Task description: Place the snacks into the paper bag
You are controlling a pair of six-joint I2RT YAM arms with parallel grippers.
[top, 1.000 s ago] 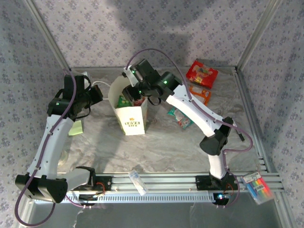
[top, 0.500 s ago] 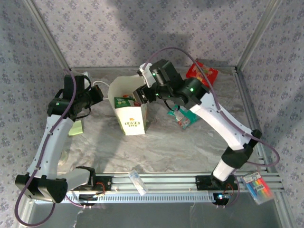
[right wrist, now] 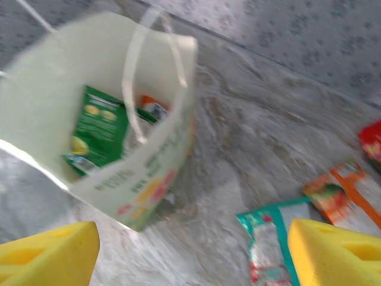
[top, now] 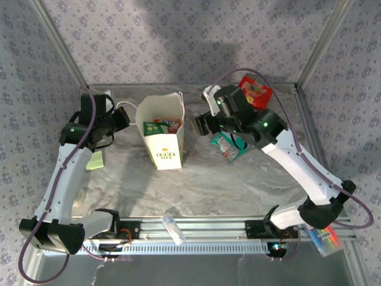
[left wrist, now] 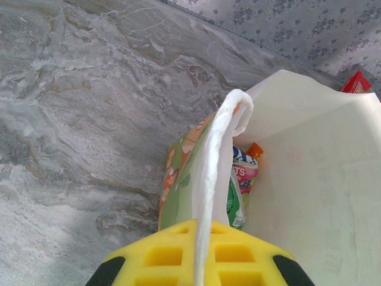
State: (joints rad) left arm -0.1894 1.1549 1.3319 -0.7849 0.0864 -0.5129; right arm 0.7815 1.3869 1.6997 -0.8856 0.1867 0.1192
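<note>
Snacks lie on the worktop, right of the paper bag: teal packet nearest, orange packet behind, red packet farthest; a green packet sits bagged. Left end effector pinches the bag's handle; right end effector gapes empty. Foil looks light, crinkly, slick: pinch a sealed edge.

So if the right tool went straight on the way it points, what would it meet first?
The right tool, open, would likely meet bare table between the paper bag and the teal packet; depth is unclear, so the bag's wall could come first.
</note>
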